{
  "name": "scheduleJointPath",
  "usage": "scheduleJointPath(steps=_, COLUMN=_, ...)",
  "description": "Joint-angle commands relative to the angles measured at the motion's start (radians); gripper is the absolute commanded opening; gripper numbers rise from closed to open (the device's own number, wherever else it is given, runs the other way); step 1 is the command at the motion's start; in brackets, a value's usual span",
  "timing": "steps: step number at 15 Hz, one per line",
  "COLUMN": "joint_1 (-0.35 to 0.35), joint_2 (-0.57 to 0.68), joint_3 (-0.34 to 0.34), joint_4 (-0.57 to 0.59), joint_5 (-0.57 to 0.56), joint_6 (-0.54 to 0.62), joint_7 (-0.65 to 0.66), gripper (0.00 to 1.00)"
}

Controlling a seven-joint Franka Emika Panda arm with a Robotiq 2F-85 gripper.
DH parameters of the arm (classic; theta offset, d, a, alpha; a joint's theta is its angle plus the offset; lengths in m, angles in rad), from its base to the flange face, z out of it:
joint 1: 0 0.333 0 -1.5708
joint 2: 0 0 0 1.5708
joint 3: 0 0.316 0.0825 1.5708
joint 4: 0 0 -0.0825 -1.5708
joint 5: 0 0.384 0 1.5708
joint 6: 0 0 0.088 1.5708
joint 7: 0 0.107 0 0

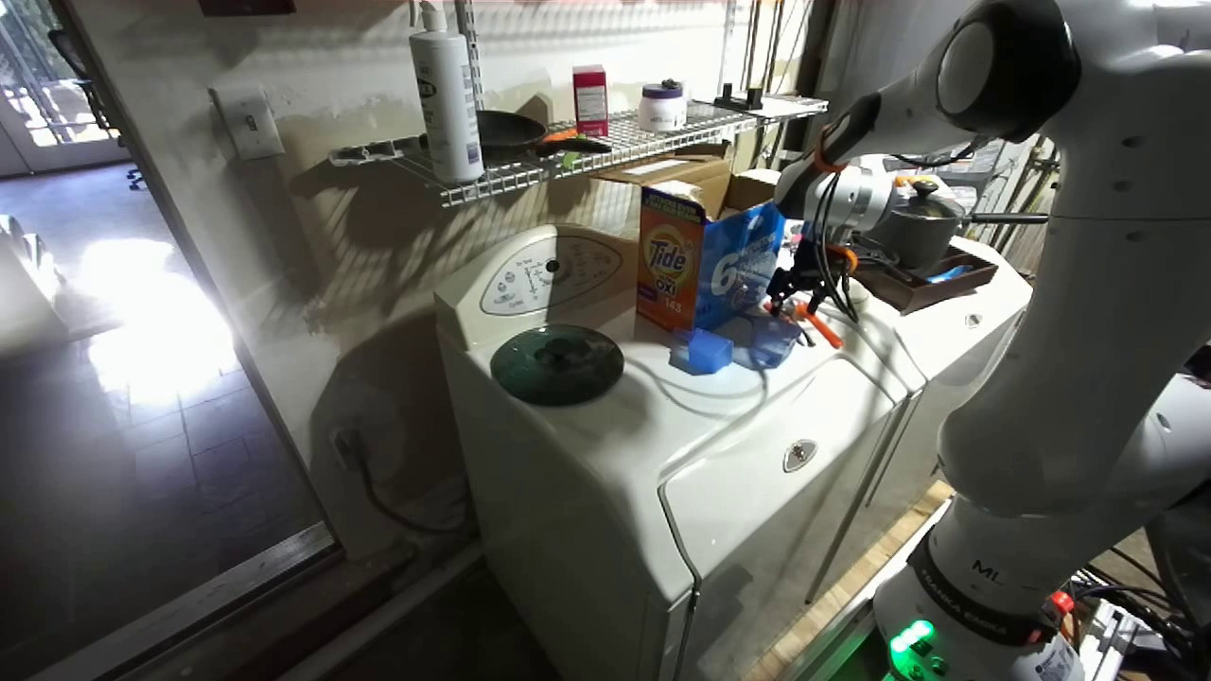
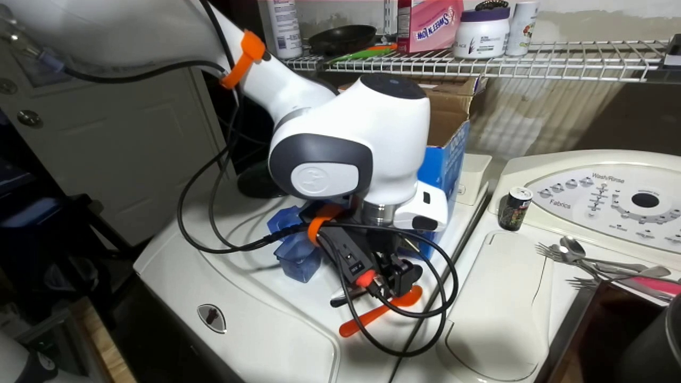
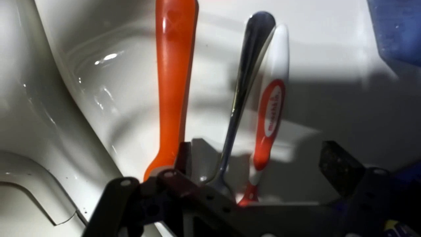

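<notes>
My tool point(image 3: 261, 159) is spread wide, gripping nothing. From it in the wrist view, a red-and-white utensil point(image 3: 271, 112) lies toward twelve o'clock, a metal utensil point(image 3: 242, 80) near eleven-thirty, an orange utensil point(image 3: 172, 85) at ten, a blue container point(image 3: 403, 29) near one-thirty, all on the worktop point(image 3: 315, 59).

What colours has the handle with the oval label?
The handle is red and white, clearest in the wrist view.

Munchkin handle point(image 3: 271, 112) — white and red
</notes>
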Motion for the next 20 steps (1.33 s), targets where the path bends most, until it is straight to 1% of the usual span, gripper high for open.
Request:
scheduleJointPath(steps=1, joint_1=-0.01, joint_2=0.008, joint_3=0.021, joint_4=0.035, joint_5=0.011, joint_6=-0.009, joint_7=-0.014, gripper=1.0)
scheduleJointPath(steps=2, joint_1=-0.01, joint_2=0.01, joint_3=0.024, joint_4=0.041, joint_5=0.014, joint_6=-0.011, joint_7=-0.016, gripper=1.0)
scheduleJointPath(steps=4, joint_1=-0.013, joint_2=0.019, joint_3=0.034, joint_4=0.055, joint_5=0.024, joint_6=-0.022, joint_7=-0.026, gripper=0.95)
scheduleJointPath(steps=5, joint_1=-0.015, joint_2=0.022, joint_3=0.039, joint_4=0.058, joint_5=0.028, joint_6=-0.029, joint_7=-0.032, gripper=0.99)
scheduleJointPath(steps=6, joint_1=-0.015, joint_2=0.024, joint_3=0.043, joint_4=0.059, joint_5=0.03, joint_6=-0.032, joint_7=-0.033, gripper=0.98)
scheduleJointPath(steps=7, joint_1=-0.017, joint_2=0.026, joint_3=0.047, joint_4=0.061, joint_5=0.035, joint_6=-0.038, joint_7=-0.037, gripper=0.99)
scheduleJointPath(steps=9, joint_1=-0.018, joint_2=0.029, joint_3=0.051, joint_4=0.062, joint_5=0.039, joint_6=-0.051, joint_7=-0.034, gripper=0.92)
scheduleJointPath(steps=10, joint_1=-0.019, joint_2=0.032, joint_3=0.051, joint_4=0.064, joint_5=0.04, joint_6=-0.062, joint_7=-0.029, gripper=0.92)
scheduleJointPath(steps=11, joint_1=-0.02, joint_2=0.035, joint_3=0.051, joint_4=0.064, joint_5=0.042, joint_6=-0.069, joint_7=-0.029, gripper=0.9)
scheduleJointPath(steps=12, joint_1=-0.021, joint_2=0.037, joint_3=0.051, joint_4=0.065, joint_5=0.044, joint_6=-0.077, joint_7=-0.029, gripper=0.91)
scheduleJointPath(steps=14, joint_1=-0.022, joint_2=0.043, joint_3=0.049, joint_4=0.068, joint_5=0.047, joint_6=-0.093, joint_7=-0.027, gripper=0.86)
scheduleJointPath(steps=15, joint_1=-0.024, joint_2=0.047, joint_3=0.05, joint_4=0.07, joint_5=0.049, joint_6=-0.097, joint_7=-0.028, gripper=0.77)
scheduleJointPath(steps=16, joint_1=-0.025, joint_2=0.051, joint_3=0.05, joint_4=0.074, joint_5=0.051, joint_6=-0.102, joint_7=-0.029, gripper=0.76)
scheduleJointPath(steps=17, joint_1=-0.026, joint_2=0.056, joint_3=0.05, joint_4=0.077, joint_5=0.052, joint_6=-0.106, joint_7=-0.028, gripper=0.61)
scheduleJointPath(steps=18, joint_1=-0.027, joint_2=0.059, joint_3=0.05, joint_4=0.08, joint_5=0.052, joint_6=-0.111, joint_7=-0.027, gripper=0.52)
scheduleJointPath(steps=20, joint_1=-0.028, joint_2=0.062, joint_3=0.049, joint_4=0.09, joint_5=0.048, joint_6=-0.121, joint_7=-0.024, gripper=0.37)
